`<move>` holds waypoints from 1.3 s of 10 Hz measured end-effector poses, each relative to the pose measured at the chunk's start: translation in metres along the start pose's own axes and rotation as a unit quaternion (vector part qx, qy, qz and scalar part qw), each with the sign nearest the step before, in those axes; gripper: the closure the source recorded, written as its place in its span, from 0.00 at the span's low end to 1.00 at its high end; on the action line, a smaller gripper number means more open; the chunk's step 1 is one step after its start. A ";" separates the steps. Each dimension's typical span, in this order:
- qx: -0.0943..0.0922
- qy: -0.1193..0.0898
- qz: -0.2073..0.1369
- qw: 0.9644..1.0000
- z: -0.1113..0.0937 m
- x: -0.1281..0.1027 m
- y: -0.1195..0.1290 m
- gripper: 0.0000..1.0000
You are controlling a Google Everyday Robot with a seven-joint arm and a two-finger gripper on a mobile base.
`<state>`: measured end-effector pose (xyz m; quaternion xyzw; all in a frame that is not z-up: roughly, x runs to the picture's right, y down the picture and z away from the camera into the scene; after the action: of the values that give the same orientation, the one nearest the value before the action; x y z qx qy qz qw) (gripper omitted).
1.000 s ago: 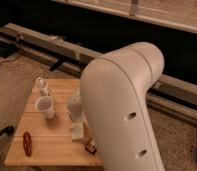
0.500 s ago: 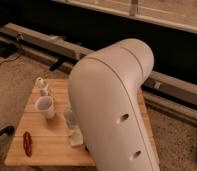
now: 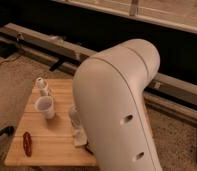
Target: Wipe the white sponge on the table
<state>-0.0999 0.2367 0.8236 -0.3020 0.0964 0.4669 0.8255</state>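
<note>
The light-wood table (image 3: pixel 52 145) stands at lower left. A pale flat pad, which I take for the white sponge (image 3: pixel 80 138), is at my gripper over the table's front right, right beside my arm. My gripper (image 3: pixel 74 117) hangs together with the sponge, to the right of the white cup (image 3: pixel 45 107). The big white arm shell (image 3: pixel 122 110) hides the right side of the table.
A small white bottle (image 3: pixel 41 85) stands behind the cup. A red object (image 3: pixel 27 143) lies at the table's front left. A dark red-edged packet (image 3: pixel 88 149) peeks out from under the arm. A long metal rail (image 3: pixel 52 42) runs behind the table.
My arm has swung left and toward the camera, covering more of the table's right side. The gripper and the sponge have moved together toward the camera.
</note>
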 end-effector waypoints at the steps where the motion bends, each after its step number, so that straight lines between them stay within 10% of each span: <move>1: 0.001 -0.001 0.005 1.000 -0.001 0.000 -0.003 1.00; 6: 0.015 -0.027 0.049 0.998 -0.018 -0.033 -0.050 1.00; 13: 0.011 -0.039 0.051 0.998 -0.014 -0.049 -0.037 0.99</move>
<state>-0.0946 0.1796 0.8489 -0.2695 0.0843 0.5188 0.8069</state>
